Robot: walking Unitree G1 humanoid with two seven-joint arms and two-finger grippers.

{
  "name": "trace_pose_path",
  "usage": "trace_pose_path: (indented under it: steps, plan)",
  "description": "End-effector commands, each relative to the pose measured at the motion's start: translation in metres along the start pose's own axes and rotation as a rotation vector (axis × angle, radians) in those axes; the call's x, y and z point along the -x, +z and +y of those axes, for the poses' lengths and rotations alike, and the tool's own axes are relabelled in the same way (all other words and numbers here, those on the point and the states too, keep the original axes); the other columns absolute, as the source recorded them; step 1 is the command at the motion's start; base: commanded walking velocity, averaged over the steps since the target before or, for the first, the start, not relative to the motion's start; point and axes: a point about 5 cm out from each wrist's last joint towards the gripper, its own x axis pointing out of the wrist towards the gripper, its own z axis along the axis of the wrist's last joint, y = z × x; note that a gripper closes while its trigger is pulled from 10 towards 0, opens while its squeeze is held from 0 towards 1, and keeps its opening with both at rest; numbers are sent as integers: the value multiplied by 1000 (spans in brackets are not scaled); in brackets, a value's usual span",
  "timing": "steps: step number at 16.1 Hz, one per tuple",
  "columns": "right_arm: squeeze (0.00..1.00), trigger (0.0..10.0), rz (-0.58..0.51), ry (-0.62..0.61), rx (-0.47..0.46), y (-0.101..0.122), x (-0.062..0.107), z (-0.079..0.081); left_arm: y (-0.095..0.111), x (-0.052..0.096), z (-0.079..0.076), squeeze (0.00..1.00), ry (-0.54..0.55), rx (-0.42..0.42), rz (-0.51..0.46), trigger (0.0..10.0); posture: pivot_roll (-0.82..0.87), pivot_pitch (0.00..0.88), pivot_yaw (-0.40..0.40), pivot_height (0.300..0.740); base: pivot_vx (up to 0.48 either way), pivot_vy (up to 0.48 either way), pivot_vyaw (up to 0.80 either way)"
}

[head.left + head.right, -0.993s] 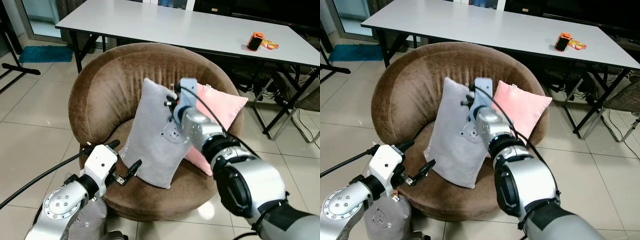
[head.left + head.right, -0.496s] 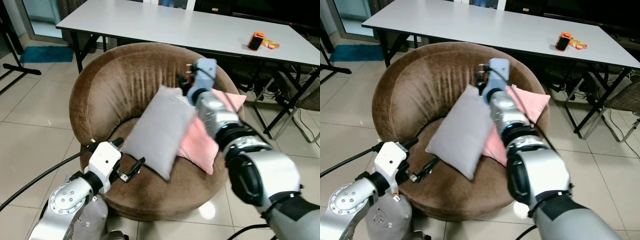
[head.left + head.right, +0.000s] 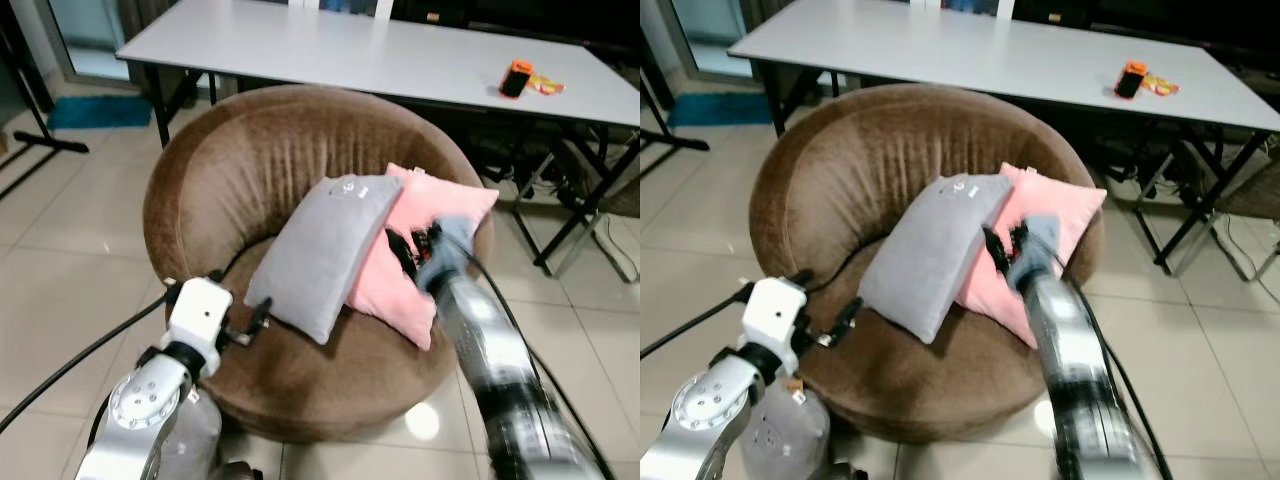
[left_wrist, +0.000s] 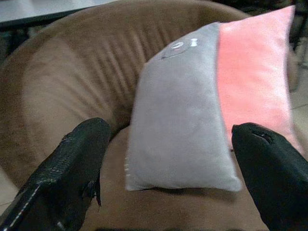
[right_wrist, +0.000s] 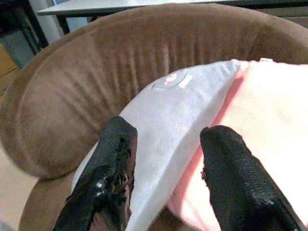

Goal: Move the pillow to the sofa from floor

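Note:
A grey pillow lies slanted on the seat of the round brown sofa, its upper end resting against a pink pillow. My right gripper hovers open just in front of both pillows, holding nothing; in the right wrist view its fingers frame the grey pillow from a short distance. My left gripper is open at the seat's front left edge, close to the grey pillow's lower corner, and the left wrist view looks at that pillow between its fingers.
A long white table stands behind the sofa with an orange object on it. Another grey cushion sits on the tiled floor under my left arm. A blue mat lies far left. Table legs and cables are at right.
The right gripper let go of the grey pillow and drew back toward me. The pillow tipped from upright to lying against the pink pillow. The left gripper barely moved.

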Motion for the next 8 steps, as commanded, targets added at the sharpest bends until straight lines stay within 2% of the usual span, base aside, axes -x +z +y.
trace_pose_path:
  steps: [1,3,4,6,8]
  plan:
    - [0,10000,-23,16,23,13,3,6,0,0,1,0,28,-15,-8,10000,26,0,-52,740,0,0,0]
    - [0,10000,20,-26,25,2,21,6,1,2,6,0,88,-24,-37,10000,26,0,-53,740,0,0,0]
    - [0,10000,28,-38,22,1,24,6,1,2,6,0,95,-24,-41,10000,32,0,-59,740,0,0,0]
    - [0,10000,85,-92,-24,-7,39,8,1,4,8,0,109,-35,-52,10000,38,0,-63,740,0,0,0]
    - [0,10000,99,-107,-22,-7,41,8,0,5,9,0,120,-34,-51,10000,44,0,-67,740,-120,0,0]
